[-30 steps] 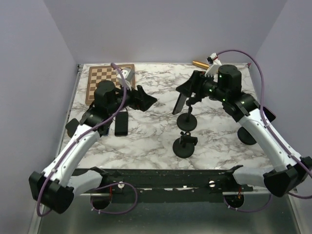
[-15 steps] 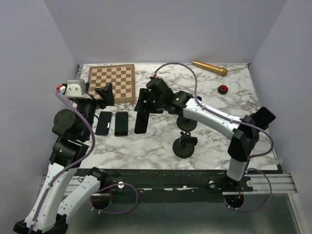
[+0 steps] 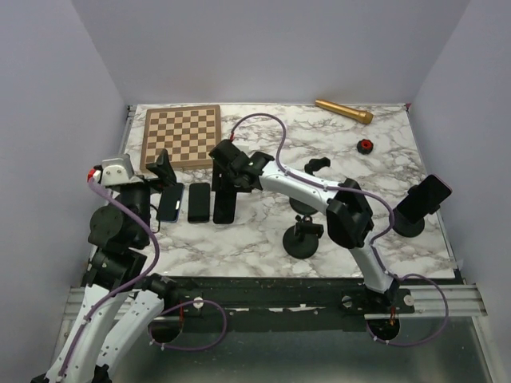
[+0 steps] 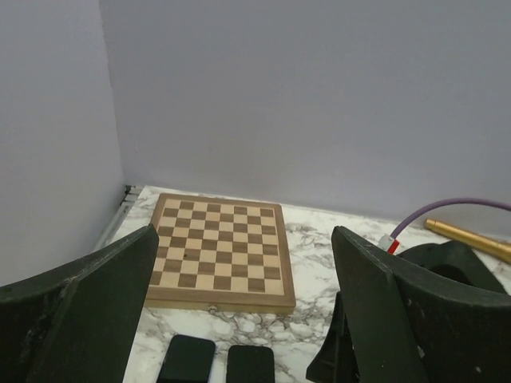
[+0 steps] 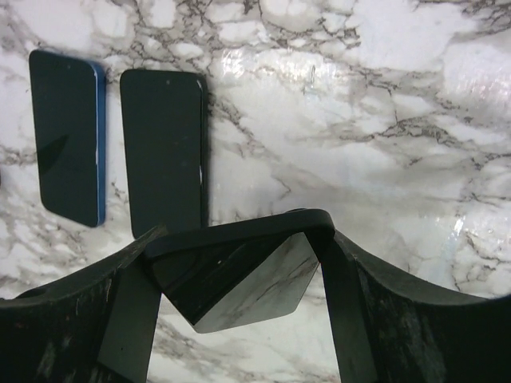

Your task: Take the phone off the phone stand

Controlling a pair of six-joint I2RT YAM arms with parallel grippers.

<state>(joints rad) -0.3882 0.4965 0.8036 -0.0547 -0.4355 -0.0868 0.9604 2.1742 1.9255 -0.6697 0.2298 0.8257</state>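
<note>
Phone (image 5: 231, 275) edges in right fingers (image 5: 359, 319), beside black phone (image 5: 164, 152).

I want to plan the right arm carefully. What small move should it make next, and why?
Probably lower the phone the last bit onto the table. The right gripper is shut on it, just beside a black phone and a blue phone lying flat there. I cannot tell whether the held one touches the marble.

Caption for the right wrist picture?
Right gripper holding a glossy black phone near a blue-edged phone and a second black phone on marble table.
</note>
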